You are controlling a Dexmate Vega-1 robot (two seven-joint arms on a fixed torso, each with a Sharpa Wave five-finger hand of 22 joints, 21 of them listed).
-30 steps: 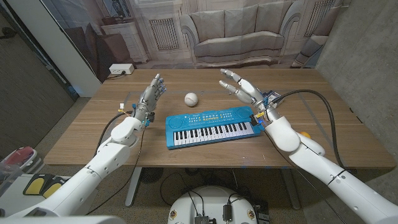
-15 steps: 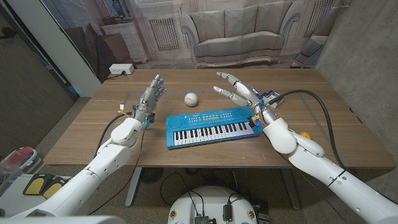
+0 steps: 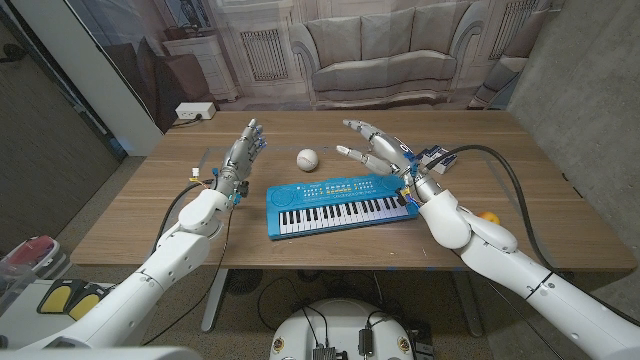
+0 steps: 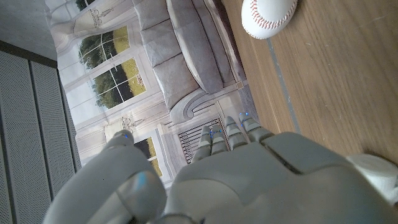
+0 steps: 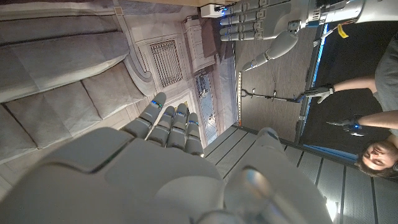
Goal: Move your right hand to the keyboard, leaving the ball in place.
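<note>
From the head view I had the blue keyboard [image 3: 343, 203] lying near the middle of the wooden table [image 3: 520, 215], its long side running roughly from nine o'clock to three o'clock and tilted a little. The ball [image 3: 307, 158], white with red stitching, sat on the bare wood at about eleven o'clock from the keyboard, just beyond its far edge and apart from it.

My right hand [image 3: 383, 150] was up in the air at about one o'clock from the keyboard's centre, over the far right part of it, fingers spread wide and holding nothing. Its fingertips pointed toward the ball but stayed clear of it, with open table between them. From these pictures I judged it was not yet on the keys; whether the palm was directly over the keyboard or just past its far edge I could not tell for certain.

My left hand [image 3: 242, 155] stood at about ten o'clock from the keyboard, beside the ball's nine o'clock side and apart from it, fingers straight and apart, empty. Its wrist view showed the ball [image 4: 268, 16] on the table beyond its fingertips.

So I reckoned the task was partly done: the approach was made and the ball untouched. What was left was lowering the right hand onto the keys without sweeping toward the ball.
</note>
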